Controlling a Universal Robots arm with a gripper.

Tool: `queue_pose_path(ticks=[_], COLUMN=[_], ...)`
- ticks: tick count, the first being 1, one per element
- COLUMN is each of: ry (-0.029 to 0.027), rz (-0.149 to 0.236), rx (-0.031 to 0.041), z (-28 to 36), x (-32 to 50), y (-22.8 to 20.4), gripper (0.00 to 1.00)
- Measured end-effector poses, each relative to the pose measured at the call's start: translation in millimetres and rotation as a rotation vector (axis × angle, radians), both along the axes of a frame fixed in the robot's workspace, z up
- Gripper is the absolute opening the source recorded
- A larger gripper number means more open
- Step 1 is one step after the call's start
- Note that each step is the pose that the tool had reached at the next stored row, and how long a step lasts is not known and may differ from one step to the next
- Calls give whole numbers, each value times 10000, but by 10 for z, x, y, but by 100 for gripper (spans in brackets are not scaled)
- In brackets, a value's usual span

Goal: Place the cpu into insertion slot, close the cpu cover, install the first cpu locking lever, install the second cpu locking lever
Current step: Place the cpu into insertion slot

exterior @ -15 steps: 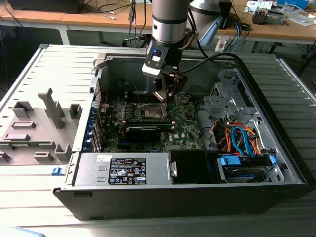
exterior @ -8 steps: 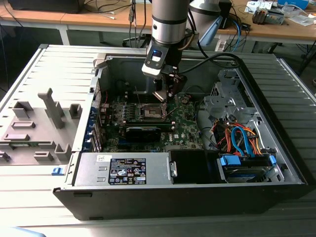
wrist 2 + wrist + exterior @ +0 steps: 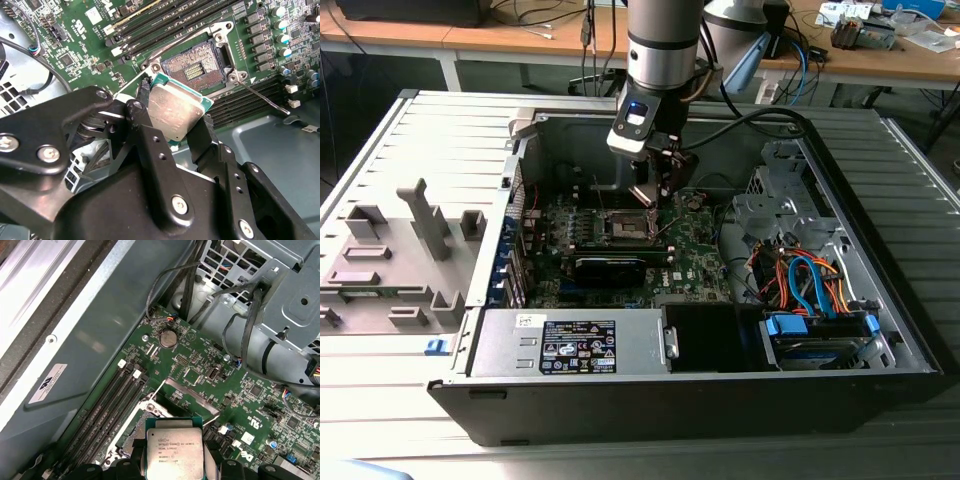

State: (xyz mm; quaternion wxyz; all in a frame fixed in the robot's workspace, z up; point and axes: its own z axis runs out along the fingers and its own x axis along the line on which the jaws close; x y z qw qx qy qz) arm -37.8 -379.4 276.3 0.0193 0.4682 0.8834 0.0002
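Two black fingers point(image 3: 146, 131) of the gripper point(image 3: 174, 122) are clamped on opposite edges of the cpu point(image 3: 172, 107). The cpu is held tilted, with its silvery-grey top turned toward the second wrist camera (a green edge is seen along its rim). The chip is carried above the board and is not seated. The insertion slot point(image 3: 192, 70) is seen just beyond the fingertips and lower than the chip, its dark centre left uncovered. In the first wrist view the cpu cover point(image 3: 192, 396) is seen just ahead of the held chip, apparently lifted open off the socket. A thin metal lever point(image 3: 264, 97) is swung out beside the slot, on the side away from the gripper. In the exterior view the arm point(image 3: 665, 50) is seen reaching down into the open computer case point(image 3: 820, 330), with the green motherboard point(image 3: 695, 250) directly beneath the gripper.
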Motion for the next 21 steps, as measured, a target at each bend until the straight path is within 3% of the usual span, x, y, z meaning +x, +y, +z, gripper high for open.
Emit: queue_pose_path(ticks=[21], ry=[0], rz=[-115], rx=[-35], z=[-13], x=[0], y=[0], gripper=[55])
